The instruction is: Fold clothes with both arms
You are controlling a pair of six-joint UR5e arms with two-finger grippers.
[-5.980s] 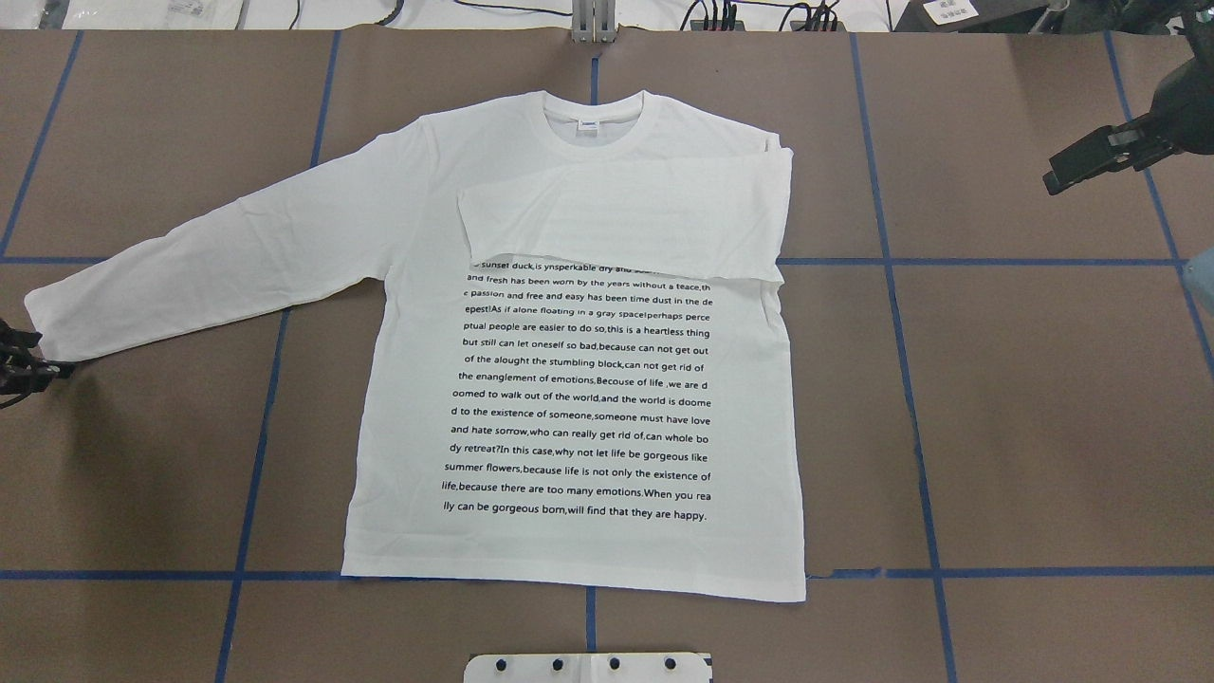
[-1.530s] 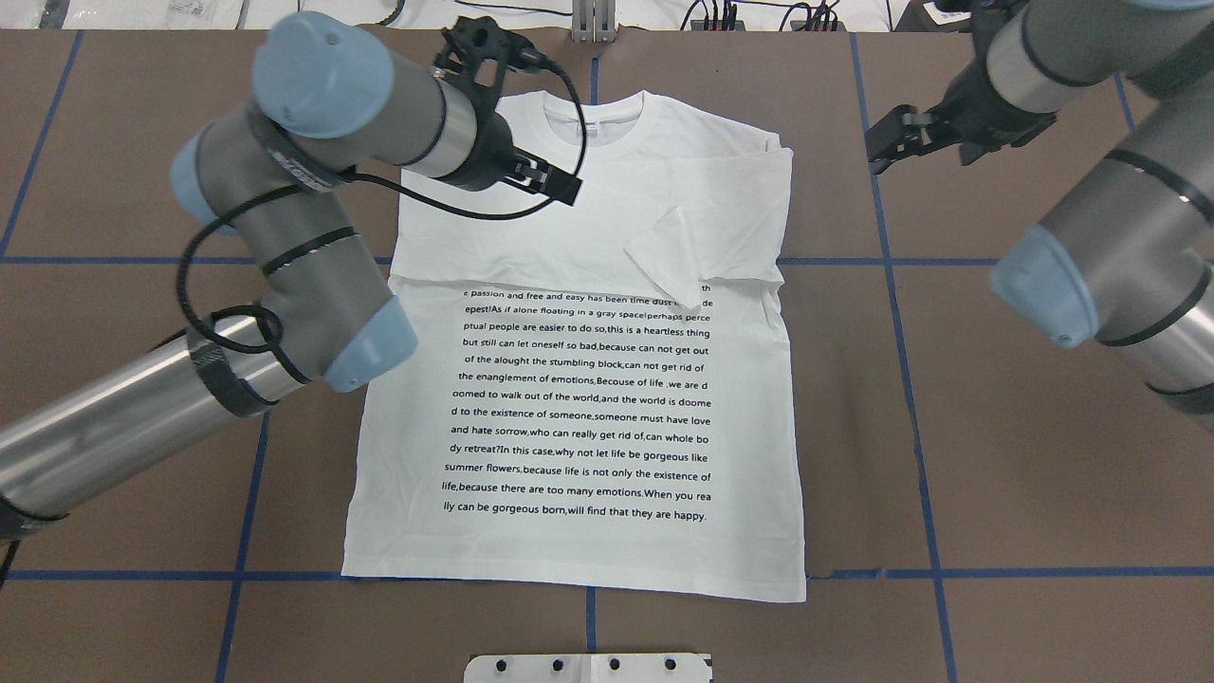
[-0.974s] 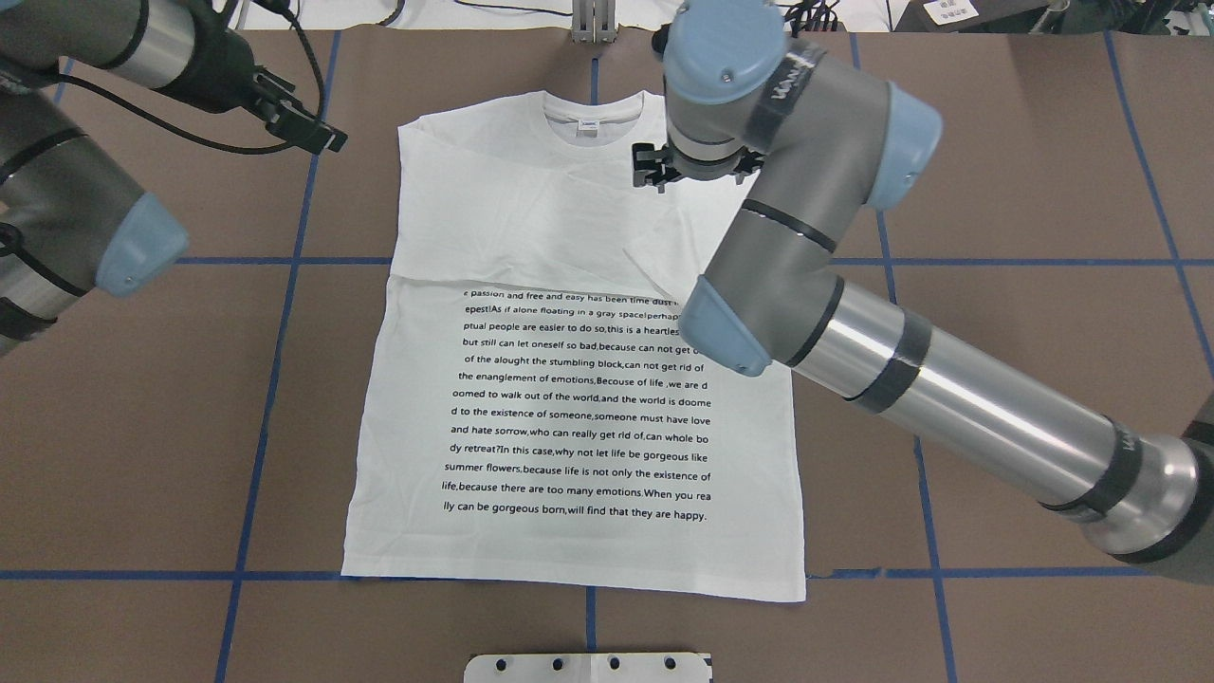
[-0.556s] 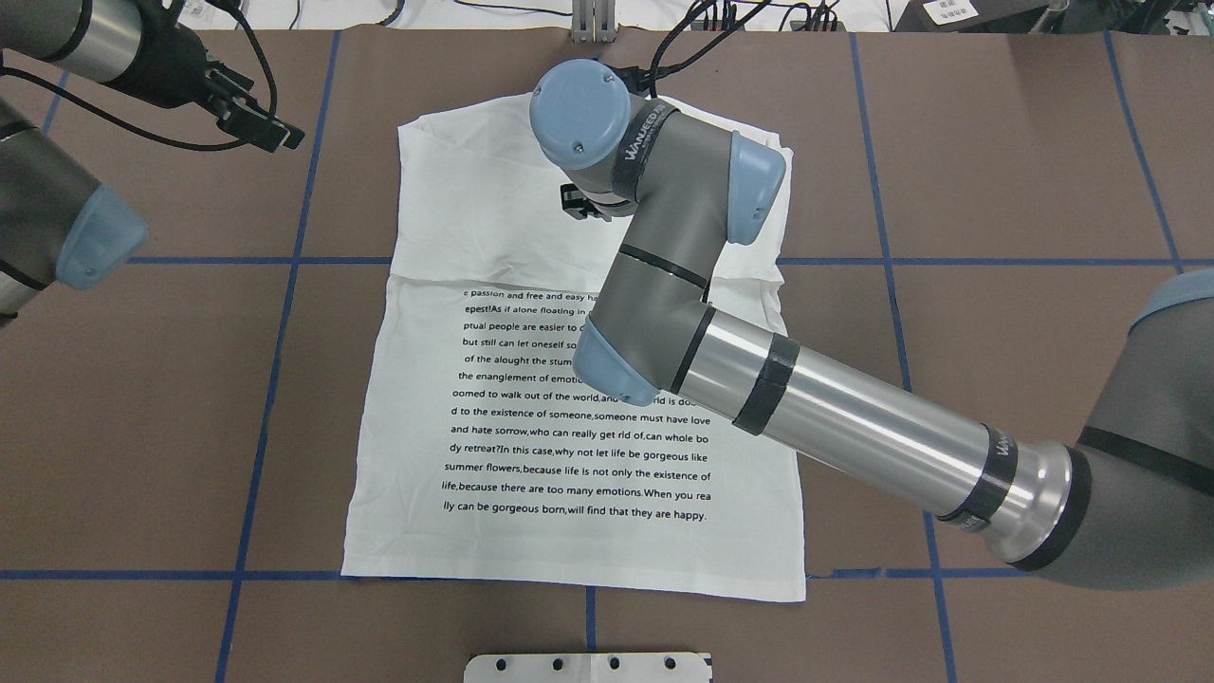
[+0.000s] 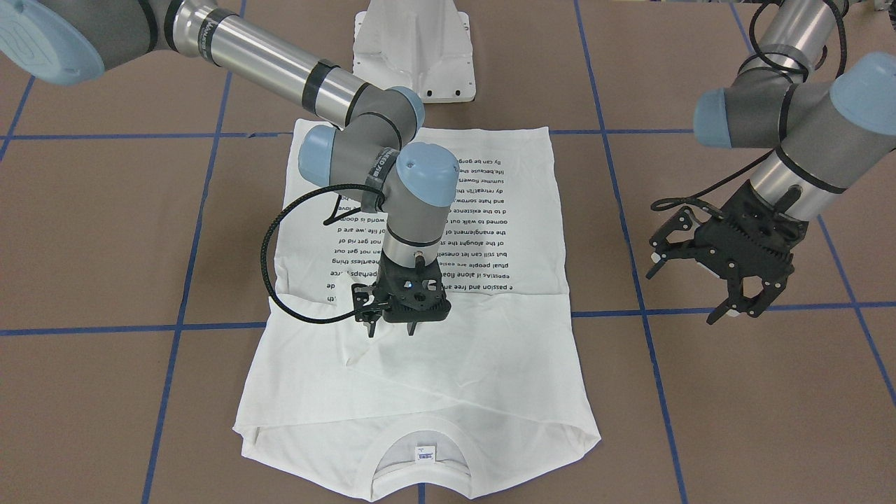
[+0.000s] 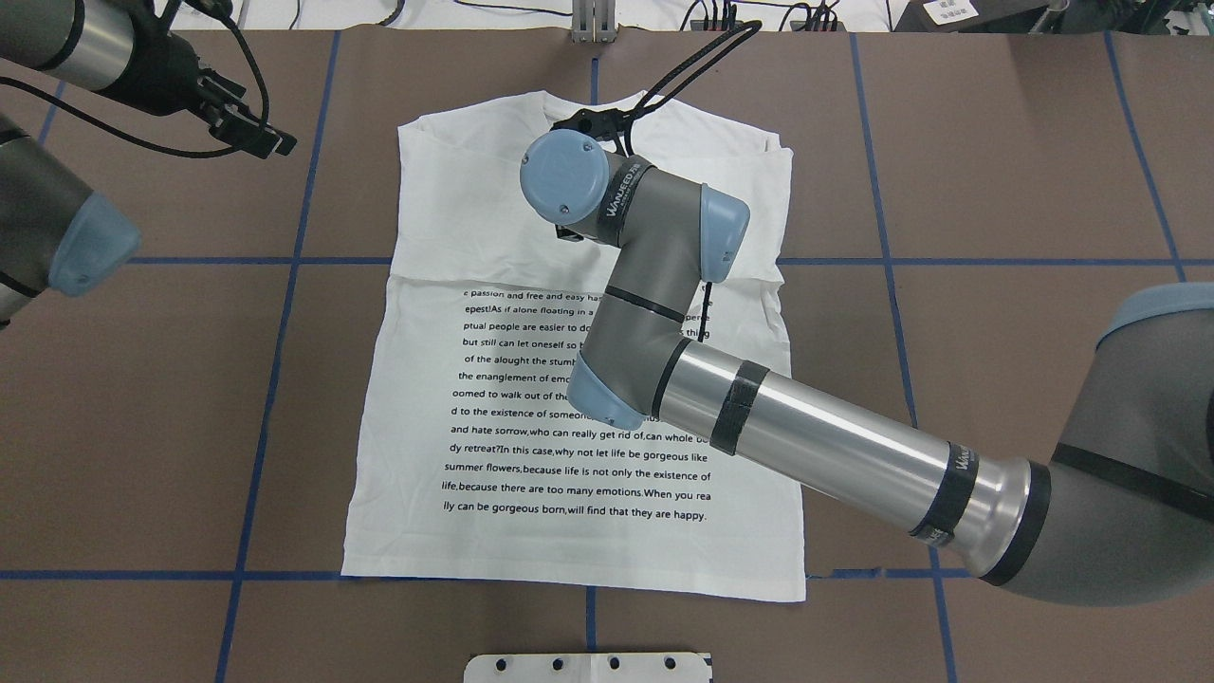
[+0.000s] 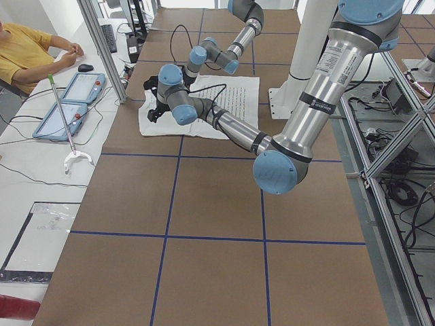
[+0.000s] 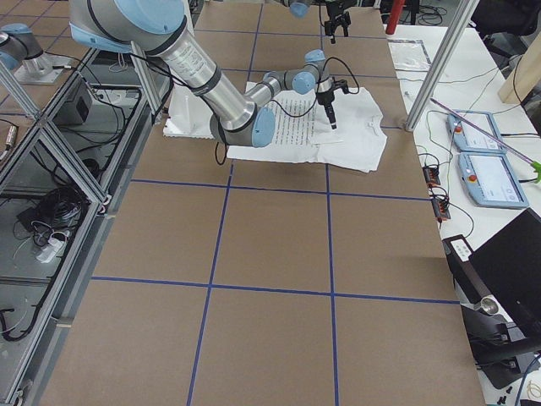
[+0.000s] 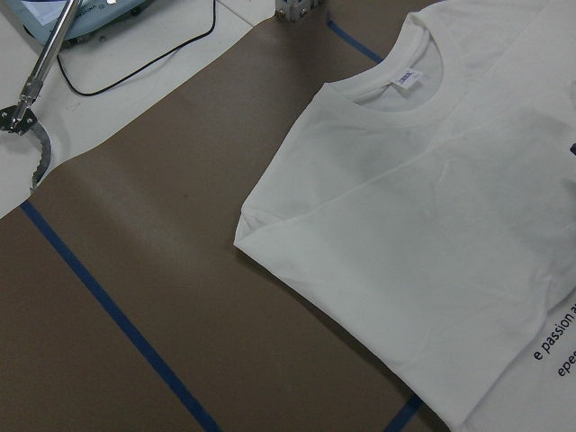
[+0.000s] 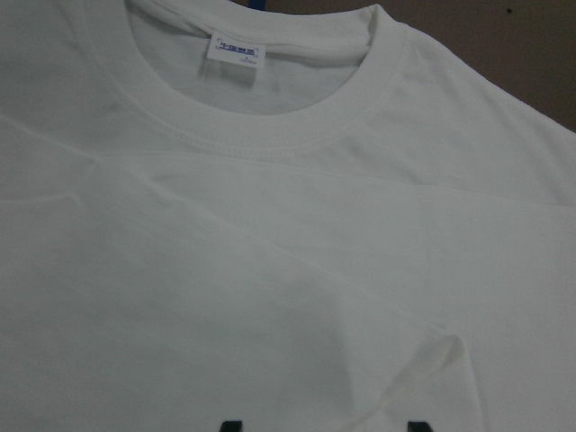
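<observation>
The white shirt [image 6: 493,190] lies flat on the brown table with both sleeves folded across its chest, printed text [image 6: 531,446] up, collar [image 5: 420,428] and label [image 10: 233,48] at the far end. My right arm reaches over it. The right gripper [image 5: 390,329] points down just above the folded sleeves, open, its fingertips [image 10: 232,425] apart with nothing between them. A turned-up sleeve edge [image 10: 450,351] lies close before it. My left gripper [image 5: 689,294] hangs open over bare table beside the shirt's shoulder [image 9: 261,225]; in the overhead view the left gripper [image 6: 261,140] is at the far left.
The white pedestal base [image 5: 413,49] stands at the shirt's hem end. Blue tape lines [image 6: 285,261] grid the table. A person in a yellow top [image 7: 20,47] sits at a side table with teach pendants [image 7: 68,102]. More pendants [image 8: 490,169] lie at the other side.
The left sleeve now lies folded across the chest and my left arm has drawn back to the far left. My right arm has swung in over the shirt's chest, its gripper lowered.
</observation>
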